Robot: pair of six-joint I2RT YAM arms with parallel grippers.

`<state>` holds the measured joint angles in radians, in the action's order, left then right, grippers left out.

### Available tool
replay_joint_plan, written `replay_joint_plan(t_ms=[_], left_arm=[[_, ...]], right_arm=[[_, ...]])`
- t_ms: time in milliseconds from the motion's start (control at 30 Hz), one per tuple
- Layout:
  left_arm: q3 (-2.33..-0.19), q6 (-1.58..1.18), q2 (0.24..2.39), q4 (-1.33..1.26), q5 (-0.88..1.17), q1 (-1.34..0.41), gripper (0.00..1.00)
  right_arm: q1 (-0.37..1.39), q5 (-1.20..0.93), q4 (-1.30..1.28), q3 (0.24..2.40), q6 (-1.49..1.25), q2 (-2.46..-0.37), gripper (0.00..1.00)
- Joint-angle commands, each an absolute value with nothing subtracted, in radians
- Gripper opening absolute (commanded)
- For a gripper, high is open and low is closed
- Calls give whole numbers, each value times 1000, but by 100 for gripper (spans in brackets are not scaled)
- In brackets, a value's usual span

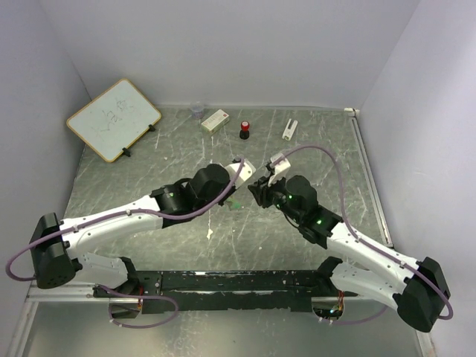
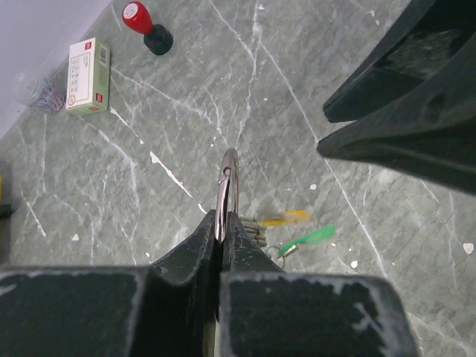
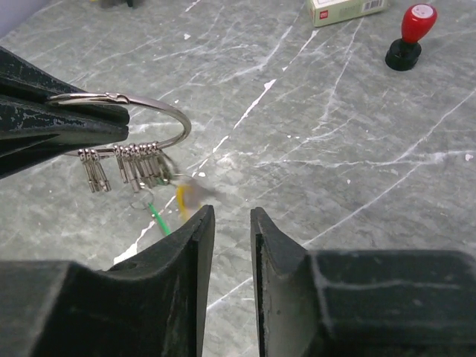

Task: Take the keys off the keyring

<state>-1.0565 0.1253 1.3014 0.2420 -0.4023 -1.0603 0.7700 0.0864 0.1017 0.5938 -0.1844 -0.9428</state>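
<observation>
My left gripper is shut on the keyring, a silvery wire ring held edge-up above the table. In the right wrist view the keyring carries a row of small metal clips. The yellow key hangs from them, blurred by motion. The green key is just below on a small loop; I cannot tell if it rests on the table. Both keys show in the left wrist view, yellow and green. My right gripper is open and empty, right of the keys.
At the back of the marble-pattern table stand a red-capped black knob, a white box, a white block and a small cup. A whiteboard leans at the back left. Walls close in on three sides.
</observation>
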Motion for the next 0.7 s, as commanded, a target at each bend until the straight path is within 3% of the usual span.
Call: replay_joint_plan(t_ms=[0,200,667], left_arm=[[-1150,135,1345,330,-561,-1127,7],[-1213,95,1367,366,-618,-1198,7],[-1205,67,1286,320,-601,-1254,7]], right_arm=[[776,47,282,519,-169,-912,30],[778,-6,409,392,-183,-881,39],[778,-89,686,236,-199,-880,45]])
